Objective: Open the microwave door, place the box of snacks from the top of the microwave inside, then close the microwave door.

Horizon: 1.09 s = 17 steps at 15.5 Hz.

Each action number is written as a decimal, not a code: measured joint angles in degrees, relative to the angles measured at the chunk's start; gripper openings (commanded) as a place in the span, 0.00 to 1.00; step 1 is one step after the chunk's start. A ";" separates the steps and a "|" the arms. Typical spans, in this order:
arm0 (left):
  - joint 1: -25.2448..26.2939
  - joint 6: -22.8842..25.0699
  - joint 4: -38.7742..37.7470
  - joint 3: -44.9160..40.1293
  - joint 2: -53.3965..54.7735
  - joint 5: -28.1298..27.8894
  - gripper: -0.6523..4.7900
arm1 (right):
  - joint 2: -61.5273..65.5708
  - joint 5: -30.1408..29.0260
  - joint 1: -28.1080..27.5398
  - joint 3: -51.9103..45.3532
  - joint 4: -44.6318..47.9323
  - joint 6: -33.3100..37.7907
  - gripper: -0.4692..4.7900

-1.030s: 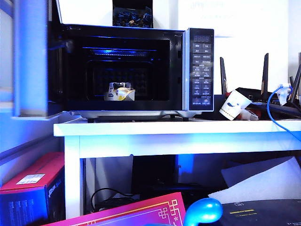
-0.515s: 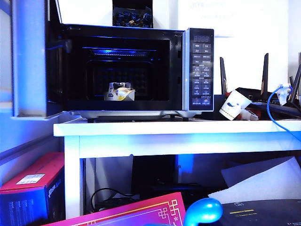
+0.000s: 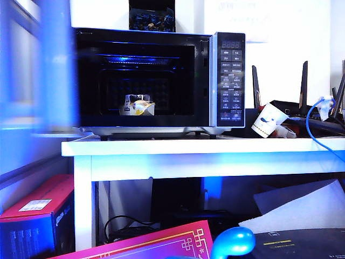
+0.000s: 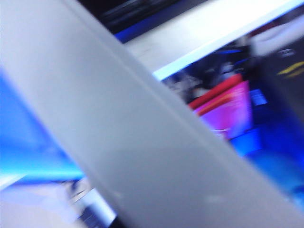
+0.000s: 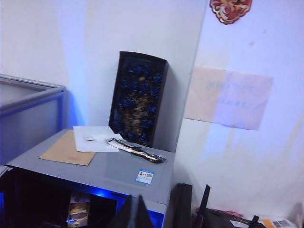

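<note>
The microwave (image 3: 229, 81) stands on a white table, its cavity lit and showing. The box of snacks (image 3: 137, 107) lies on the cavity floor; the right wrist view also catches the box of snacks (image 5: 78, 211) through the opening. The microwave door (image 3: 54, 70) is a blurred pale-blue slab at the left, partly swung across the front. In the left wrist view the door (image 4: 142, 156) fills the picture as a pale band, and my left gripper is lost in blur right against it. My right gripper (image 5: 137, 213) is shut and empty, high above the microwave's right front corner.
A black box of blue flowers (image 3: 152, 19) leans on the wall atop the microwave, with papers (image 5: 76, 145) beside it. A paper cup (image 3: 268, 120), a router with antennas (image 3: 302, 108) and a blue cable (image 3: 312, 129) sit right of the oven. Boxes (image 3: 38, 210) lie under the table.
The door has swung from standing wide open at the left toward the oven front and is now motion-blurred. The snack box and the right gripper have not moved.
</note>
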 measured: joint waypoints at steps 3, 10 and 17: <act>-0.17 0.11 6.43 0.00 2.51 9.53 0.11 | 0.35 -0.04 0.00 -0.07 -0.02 0.00 0.08; -0.15 1.09 21.90 0.00 9.35 25.53 0.11 | 1.36 -0.04 0.00 0.00 1.31 0.02 0.08; -0.15 0.57 39.47 0.02 16.87 28.20 0.11 | 2.64 -0.04 0.00 -0.07 1.27 0.02 0.08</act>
